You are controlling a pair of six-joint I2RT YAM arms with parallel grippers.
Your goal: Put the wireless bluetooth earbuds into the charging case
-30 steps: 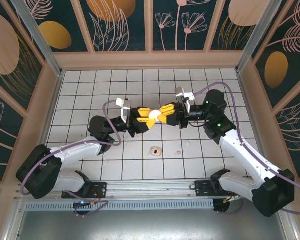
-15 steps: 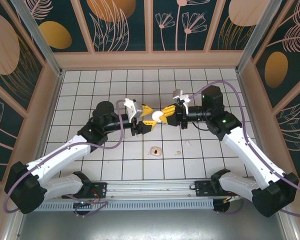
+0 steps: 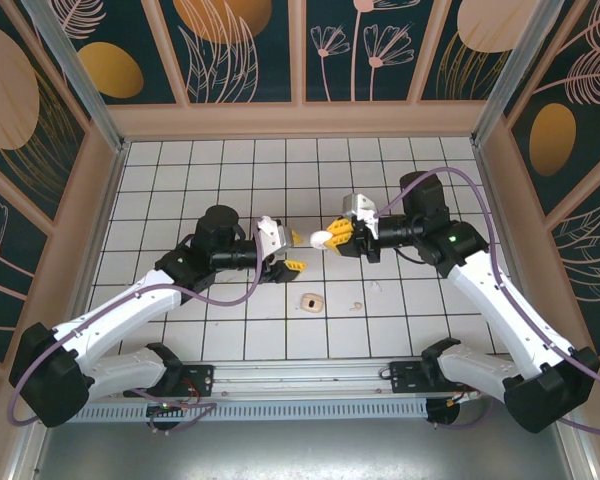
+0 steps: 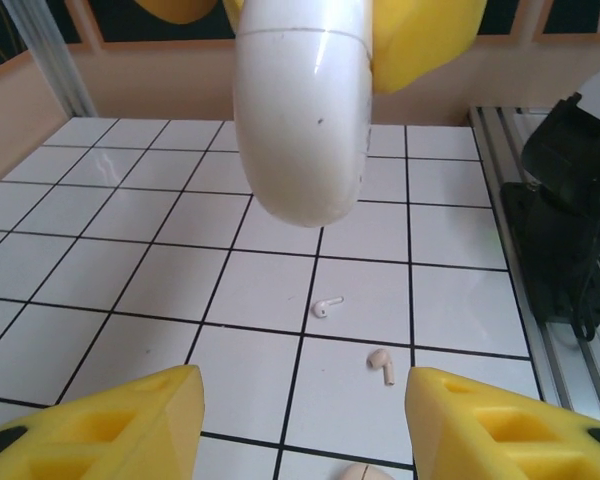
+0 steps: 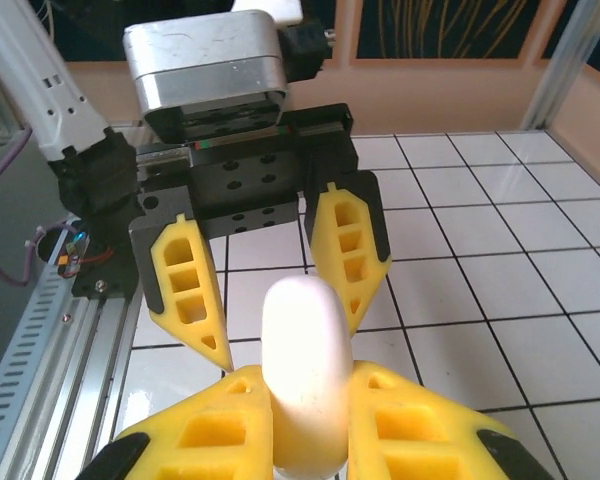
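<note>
Above tiles (image 4: pixel 110 290) w/ both earbuds (image 4: pixel 328 306): charging case (image 4: pixel 302 110) pinched in R gripper (image 5: pixel 306 410), L gripper (image 4: pixel 300 405) open opposite.

Nothing readable here tbh. The white charging case (image 4: pixel 300 110) is plain, the silver box (image 5: pixel 205 65) on the wrist has no legible label, and the wall panels (image 3: pixel 240 50) are just leaf art.

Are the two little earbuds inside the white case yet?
No, one earbud and the other earbud lie on the tiled floor, outside the white case held up above them.
</note>
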